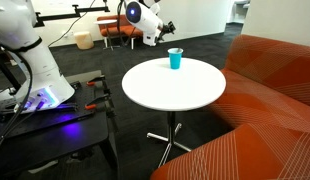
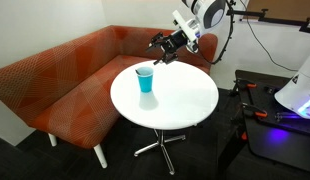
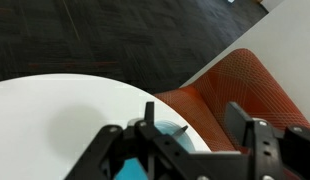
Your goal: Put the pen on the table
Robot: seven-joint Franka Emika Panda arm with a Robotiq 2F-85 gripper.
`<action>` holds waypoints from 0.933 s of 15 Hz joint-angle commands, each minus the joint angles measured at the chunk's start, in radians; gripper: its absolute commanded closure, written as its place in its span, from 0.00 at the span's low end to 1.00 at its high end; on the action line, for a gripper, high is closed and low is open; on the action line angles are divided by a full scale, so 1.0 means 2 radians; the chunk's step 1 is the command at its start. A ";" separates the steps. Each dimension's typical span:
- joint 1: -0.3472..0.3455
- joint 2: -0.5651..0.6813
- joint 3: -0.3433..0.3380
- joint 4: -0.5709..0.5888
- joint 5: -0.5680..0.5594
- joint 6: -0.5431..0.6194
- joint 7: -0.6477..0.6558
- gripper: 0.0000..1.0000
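A cyan cup [image 1: 175, 59] stands upright near the far edge of the round white table [image 1: 165, 90]; both also show in the exterior view from the opposite side, cup [image 2: 145, 79] and table [image 2: 175, 105]. In the wrist view the cup [image 3: 167, 138] lies below the jaws, and a thin dark pen tip [image 3: 180, 129] sticks out of its mouth. My gripper [image 3: 195, 125] is open and empty, hovering above and slightly beside the cup. It shows in both exterior views [image 1: 165, 28] [image 2: 161, 50]. The pen is too small to make out in the exterior views.
An orange sofa [image 2: 65, 85] curves around one side of the table, and it shows in the wrist view [image 3: 245, 85]. A dark bench [image 1: 55, 125] carries the robot base and red-handled tools. The carpet is dark, with chairs far behind [image 1: 120, 32].
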 commanded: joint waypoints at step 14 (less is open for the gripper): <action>0.012 0.083 0.005 0.085 0.059 0.062 0.049 0.51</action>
